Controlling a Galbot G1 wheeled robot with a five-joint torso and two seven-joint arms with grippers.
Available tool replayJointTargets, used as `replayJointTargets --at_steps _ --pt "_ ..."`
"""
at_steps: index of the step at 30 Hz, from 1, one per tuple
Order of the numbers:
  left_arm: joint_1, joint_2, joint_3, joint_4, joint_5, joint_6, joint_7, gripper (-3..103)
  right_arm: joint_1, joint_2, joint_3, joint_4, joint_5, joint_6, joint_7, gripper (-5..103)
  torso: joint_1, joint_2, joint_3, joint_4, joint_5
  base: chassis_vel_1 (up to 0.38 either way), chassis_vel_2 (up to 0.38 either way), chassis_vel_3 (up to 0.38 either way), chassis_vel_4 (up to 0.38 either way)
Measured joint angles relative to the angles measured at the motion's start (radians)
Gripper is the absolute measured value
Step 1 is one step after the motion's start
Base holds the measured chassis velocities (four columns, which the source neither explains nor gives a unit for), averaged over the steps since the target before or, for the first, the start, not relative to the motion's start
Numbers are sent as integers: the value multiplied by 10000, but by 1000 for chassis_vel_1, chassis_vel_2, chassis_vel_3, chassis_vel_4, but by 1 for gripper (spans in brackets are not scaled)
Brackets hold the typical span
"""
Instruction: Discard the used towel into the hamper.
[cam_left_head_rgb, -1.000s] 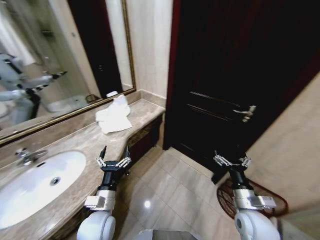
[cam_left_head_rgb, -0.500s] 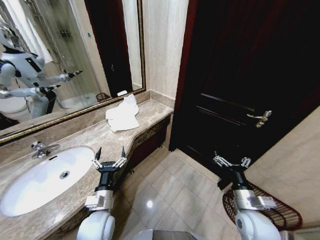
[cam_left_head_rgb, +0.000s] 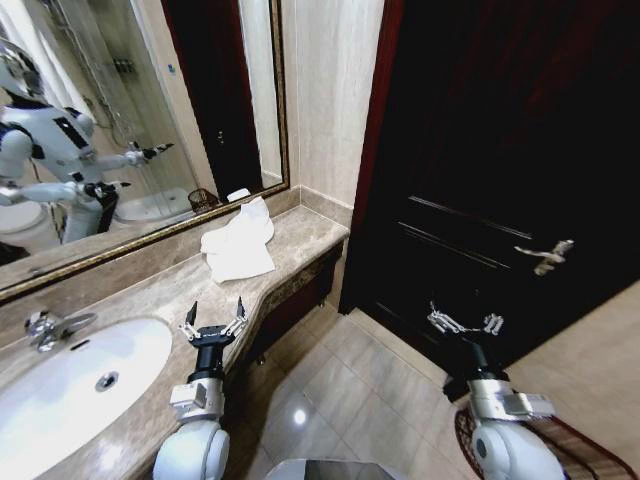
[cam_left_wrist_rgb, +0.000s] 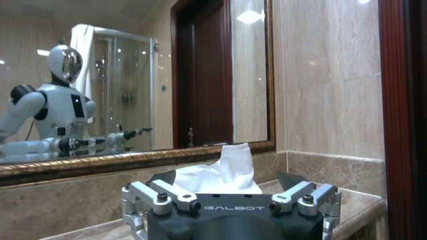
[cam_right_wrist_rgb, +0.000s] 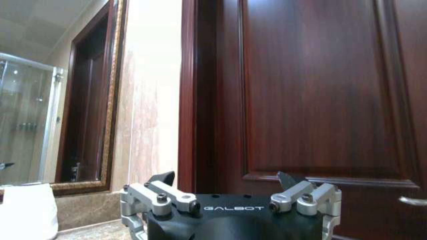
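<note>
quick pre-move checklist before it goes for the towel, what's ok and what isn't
1. Towel located, lying crumpled on the counter by the mirror: ok.
2. Left gripper open and empty, pointed toward the towel: ok.
3. Left gripper at the towel: not ok, it is short of it, above the counter edge.
4. Right gripper open, held above the floor before the door: ok.
5. Hamper placed: ok, at the lower right beside the right arm, partly cut off.
6. Hamper free to take the towel: cannot tell.

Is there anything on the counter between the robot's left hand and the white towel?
No, just bare marble counter. In the head view the open left gripper hangs at the counter's edge, and the towel lies farther back, near the mirror.
</note>
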Motion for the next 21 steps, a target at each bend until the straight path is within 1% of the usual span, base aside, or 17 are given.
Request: replayJointTargets --at_steps 1,13,16,17,18,21 --pt "0 0 -2 13 26 0 -49 99 -3 0 -18 -12 -10 0 -22 100 -1 0 0 2 10 -115 153 103 -125" --pt "-59 0 -48 116 134 72 -325 100 17 1 -35 -128 -2 87 -103 100 -11 3 -3 3 8 -79 80 90 -75" --pt "-119 0 -58 119 -132 314 -495 100 20 7 -48 -157 0 98 -142 100 -10 3 -2 3 7 -93 112 101 -123" --pt "-119 0 -58 119 -132 314 -495 100 20 7 -48 -157 0 98 -142 100 -10 3 -2 3 7 -99 116 116 -135" --pt "-158 0 -38 110 -325 459 -592 100 17 7 -48 -174 0 116 -207 100 -10 3 -2 0 5 -138 116 143 -173" --pt "-197 0 12 92 -567 628 -695 100 22 17 -54 -231 4 194 -268 100 -5 2 -1 1 6 -164 167 156 -160"
